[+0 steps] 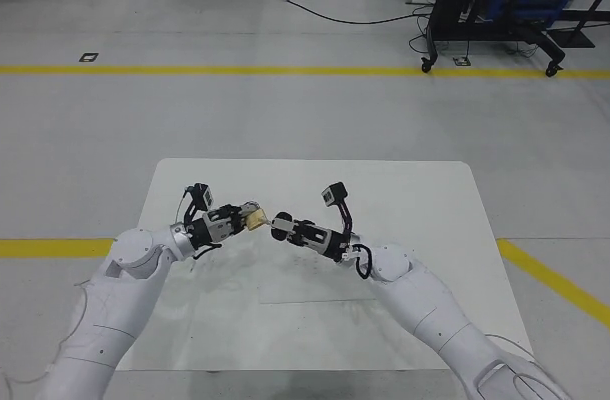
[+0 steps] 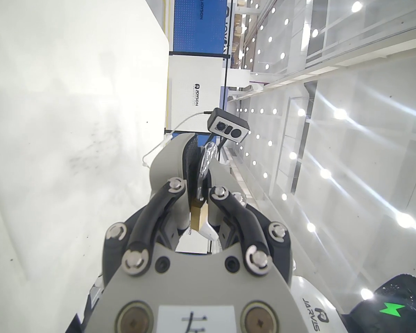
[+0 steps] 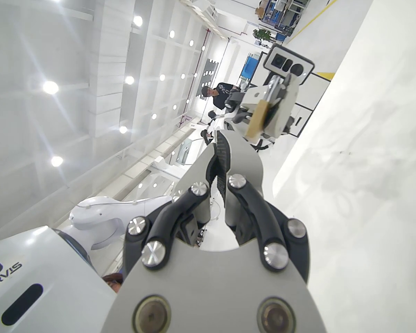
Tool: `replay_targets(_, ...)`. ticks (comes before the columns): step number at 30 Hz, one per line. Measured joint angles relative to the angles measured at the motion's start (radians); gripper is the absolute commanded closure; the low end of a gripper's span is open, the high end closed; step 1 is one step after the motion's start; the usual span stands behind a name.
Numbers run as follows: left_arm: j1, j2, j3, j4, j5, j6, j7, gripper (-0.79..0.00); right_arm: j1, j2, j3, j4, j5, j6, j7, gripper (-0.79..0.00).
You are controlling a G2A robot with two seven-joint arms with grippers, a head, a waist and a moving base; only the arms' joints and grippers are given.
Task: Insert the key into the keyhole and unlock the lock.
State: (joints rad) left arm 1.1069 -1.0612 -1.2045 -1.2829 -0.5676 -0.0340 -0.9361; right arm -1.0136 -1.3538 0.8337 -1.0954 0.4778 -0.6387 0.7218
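**Brass lock base turned toward the key, axes not yet in line**

Brass is your reference here. The lock is held above the surface, grasped in the left jaws, which pinch its body from both flat sides. In the right wrist view the shackle is at the end of the lock nearer the left wrist's camera. The blunt base juts out at the opposite end, turned roughly toward the right jaws. That base should carry the keyhole, though you cannot make out the slot itself.

The right jaws are clenched pad against pad, just beside the lock at its base end. I take what they pinch to be the key. In the top view a pale sliver reaches from their tip toward the lock, too small to tell whether it touches or has entered.

Watch one relation: the lock's long axis, shackle to base, against the line of the right jaws. From the right wrist the lock lies off that line rather than dead ahead, and its body slants across it. By my reading, you need the blade parallel to that axis and centred on the base before pushing. Both arms are moving, the left with the lock still in its grip.
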Motion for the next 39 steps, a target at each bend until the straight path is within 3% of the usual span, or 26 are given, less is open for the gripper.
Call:
replay_targets(6, 0.003, 0.0, 0.002, 0.004, 0.004, 0.004, 0.005, 0.0, 0.002, -0.001, -0.001, 0.008, 0.0, -0.003, 0.0, 0.0)
replay_targets(11, 0.015, -0.005, 0.005, -0.014, -0.002, 0.097, 0.112, 0.0, -0.01, -0.001, 0.001, -0.009, 0.002, 0.02, -0.019, 0.0)
replay_targets(17, 0.005, -0.008, -0.003, -0.055, -0.021, 0.223, 0.193, 0.0, -0.101, 0.016, 0.034, -0.152, -0.06, 0.231, -0.153, 0.0)
replay_targets(22, -0.022, -0.021, 0.035, -0.057, -0.013, 0.25, 0.238, 0.0, -0.237, 0.038, 0.092, -0.356, -0.115, 0.427, -0.327, 0.0)
replay_targets(27, -0.027, -0.03, 0.056, -0.057, -0.004, 0.242, 0.28, 0.0, -0.303, 0.041, 0.092, -0.484, -0.184, 0.587, -0.466, 0.0)
replay_targets(39, 0.009, -0.028, 0.027, -0.082, 0.01, 0.229, 0.301, 0.0, -0.284, 0.018, 0.068, -0.482, -0.185, 0.671, -0.574, 0.0)
